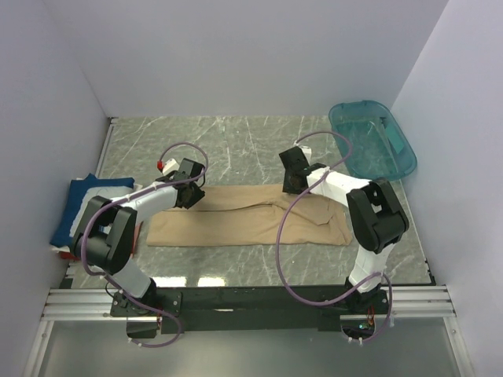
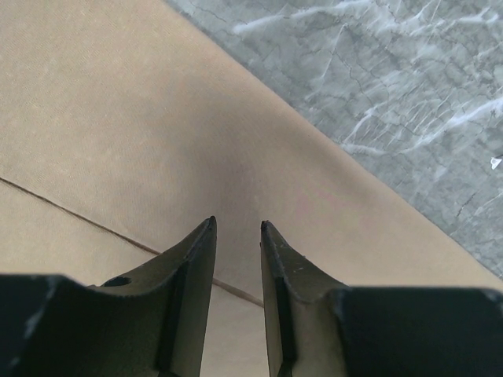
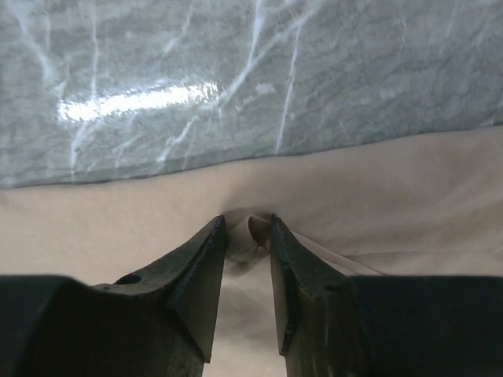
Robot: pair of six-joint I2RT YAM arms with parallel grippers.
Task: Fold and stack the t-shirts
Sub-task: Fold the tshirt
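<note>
Tan shirt (image 1: 236, 224): lay flat as a long band across the middle of the surface (image 1: 236, 149), running left to right, with a seam line crossing it.
Navy shirt (image 1: 78, 200): sat folded at the left edge of the surface, close to the tan shirt's left end and partly hidden by the left arm.
Tub (image 1: 365, 145): stood in the far right corner, apart from the cloth.
Left fingers (image 2: 192, 267): were tips-down on the tan shirt just inside its far edge, toward the left end. Only a narrow gap showed between them, and whether any cloth was pinched there could not be told.
Right fingers (image 3: 200, 267): were at the same far edge, right of the shirt's middle. A small ridge of tan cloth stood up between the tips, and they were closing on it but had not yet gripped it.
Handling: the shirt looked light, soft and limp. It would likely sag between two holds and slide easily on the polished stone.
Where to hold: the far edge looked best, at two well-spread points, pinching through every layer so the band lifts evenly.
Risk: a shallow pinch could catch only the top layer and let the fold fall open.
</note>
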